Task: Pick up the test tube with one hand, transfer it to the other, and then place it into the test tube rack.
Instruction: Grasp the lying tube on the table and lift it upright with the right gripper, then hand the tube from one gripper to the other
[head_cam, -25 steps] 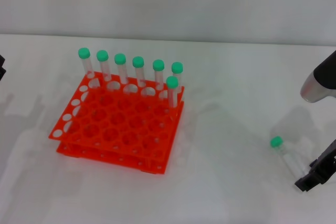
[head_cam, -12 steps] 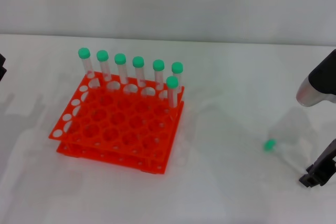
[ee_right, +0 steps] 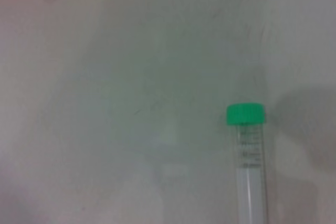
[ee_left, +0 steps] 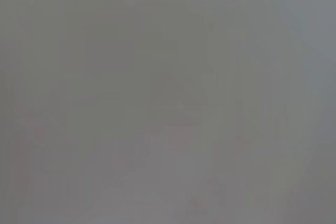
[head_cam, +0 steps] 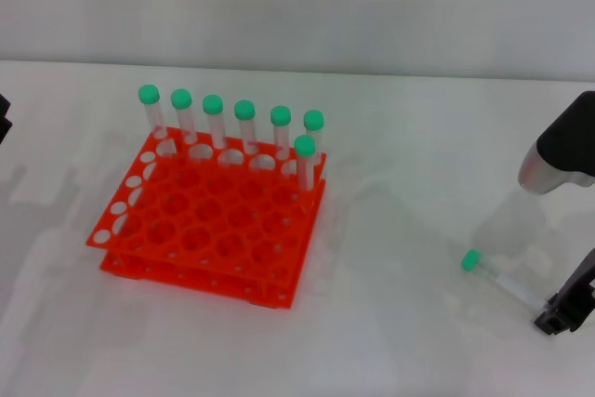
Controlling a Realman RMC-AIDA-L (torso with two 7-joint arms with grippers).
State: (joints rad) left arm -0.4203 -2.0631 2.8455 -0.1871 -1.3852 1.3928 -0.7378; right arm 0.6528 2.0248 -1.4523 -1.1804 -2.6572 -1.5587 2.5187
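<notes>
Head view: test tube rack (head_cam: 209,220) is seen standing on the white table (head_cam: 400,127), at approx. 9 o'clock of frame centre. Seven green-capped tubes (head_cam: 244,129) are held upright in it: six along the far row, one in the next row at the 3 o'clock end. The test tube (head_cam: 497,276) is seen at approx. 4 o'clock, well apart from rack, tilted, green cap toward 10 o'clock, tail end meeting the right gripper (head_cam: 564,309) at the frame edge. Grip appears closed on the tube's tail (finger tips only partly in frame). Silver forearm is noted at 3 o'clock above it. Left gripper (head_cam: 4,118): only a dark sliver at the 9 o'clock edge; finger state cannot be told.

Left wrist view: uniform grey blur, nothing resolved.

Right wrist view: the tube is seen lengthwise over bare table, cap away from camera, printed graduations on wall. Own fingers not shown.
</notes>
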